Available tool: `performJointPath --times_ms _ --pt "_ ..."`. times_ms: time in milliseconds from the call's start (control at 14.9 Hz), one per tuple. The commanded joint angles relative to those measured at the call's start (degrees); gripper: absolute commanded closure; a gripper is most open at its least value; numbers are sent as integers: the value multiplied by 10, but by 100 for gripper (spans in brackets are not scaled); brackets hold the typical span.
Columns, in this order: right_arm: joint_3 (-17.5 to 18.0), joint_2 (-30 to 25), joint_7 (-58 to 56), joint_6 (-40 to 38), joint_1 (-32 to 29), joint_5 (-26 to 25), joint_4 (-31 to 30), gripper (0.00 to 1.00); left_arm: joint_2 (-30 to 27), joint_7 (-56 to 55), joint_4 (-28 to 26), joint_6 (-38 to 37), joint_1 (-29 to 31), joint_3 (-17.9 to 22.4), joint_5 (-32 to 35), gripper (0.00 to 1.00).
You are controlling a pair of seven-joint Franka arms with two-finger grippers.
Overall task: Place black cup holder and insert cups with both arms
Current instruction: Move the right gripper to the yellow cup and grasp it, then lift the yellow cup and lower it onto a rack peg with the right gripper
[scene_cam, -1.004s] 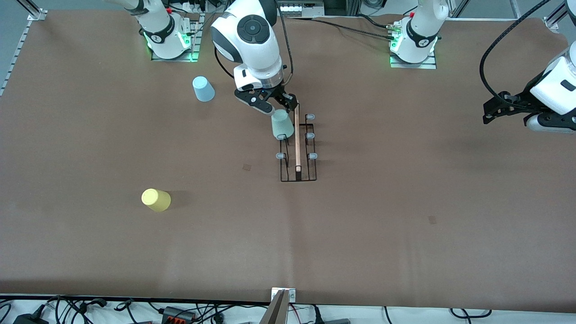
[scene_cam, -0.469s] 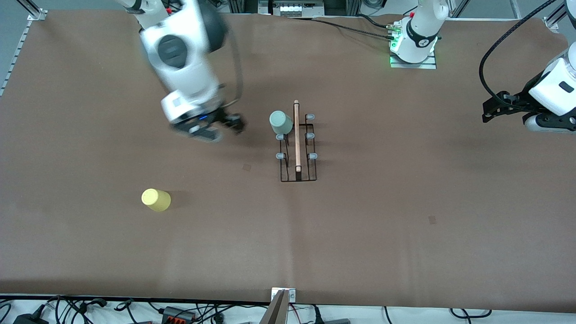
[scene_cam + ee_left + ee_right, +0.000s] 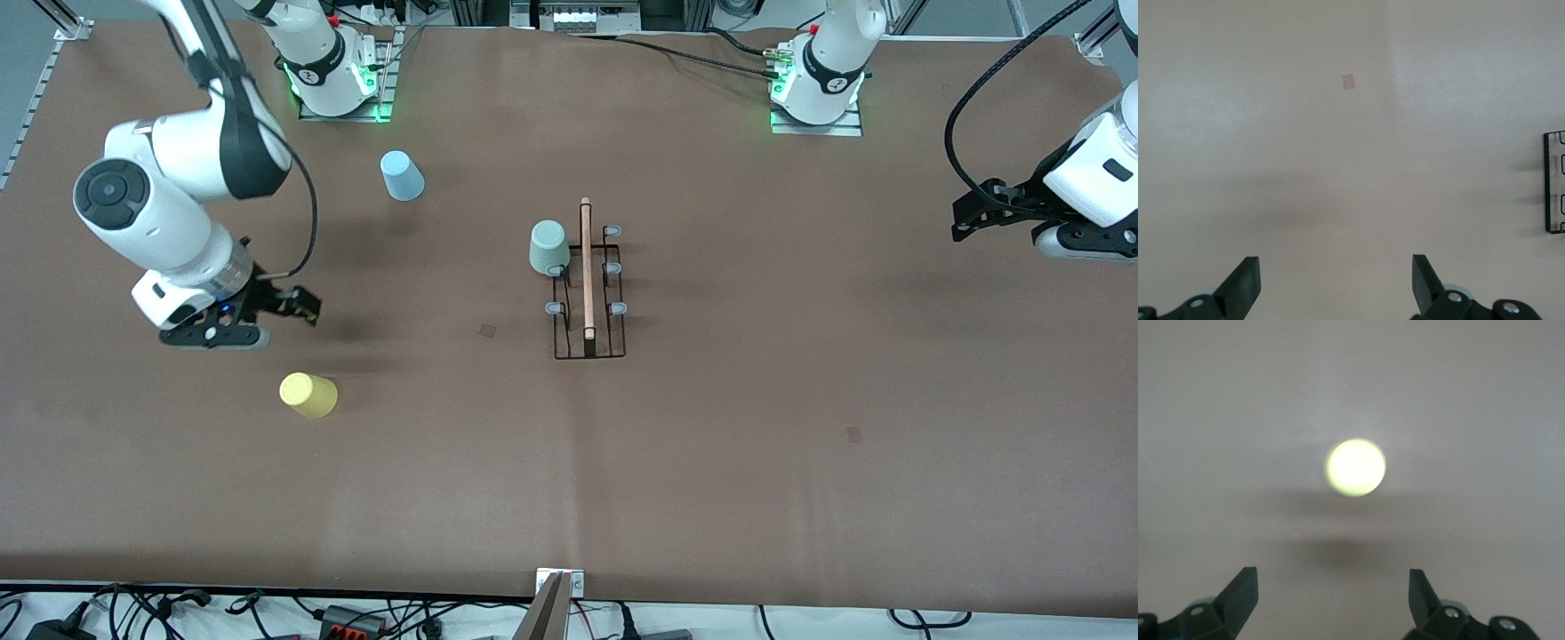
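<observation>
The black cup holder (image 3: 588,298) stands mid-table, and its edge shows in the left wrist view (image 3: 1554,183). The mint green cup (image 3: 548,246) sits upside down on one of its pegs. The yellow cup (image 3: 308,395) stands upside down toward the right arm's end; it also shows in the right wrist view (image 3: 1355,467). The light blue cup (image 3: 402,175) stands upside down near the right arm's base. My right gripper (image 3: 277,318) (image 3: 1331,600) is open and empty over the table beside the yellow cup. My left gripper (image 3: 962,222) (image 3: 1335,283) is open and empty, waiting at the left arm's end.
Two small tape marks lie on the brown table, one (image 3: 487,330) beside the holder and one (image 3: 854,434) nearer the front camera toward the left arm's end. Cables run along the table's front edge (image 3: 569,587).
My right gripper let go of the mint green cup on the holder's peg and swung away to a spot beside the yellow cup. The left arm has not moved.
</observation>
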Motion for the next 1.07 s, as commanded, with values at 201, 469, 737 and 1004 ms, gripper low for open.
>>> performJointPath --times_ms 201,469,737,1004 --pt "-28 97 -76 162 3 -30 6 0 -5 13 8 -7 2 -1 -8 0" --pt "-31 145 -77 221 5 -31 18 0 -2 6 10 -8 0 -2 -8 0" --pt "-31 167 -77 245 6 -31 20 0 0 5 10 -9 -2 -2 -8 0" --pt "-32 181 -77 266 5 -34 21 0 8 5 10 -5 -2 -2 -10 0"
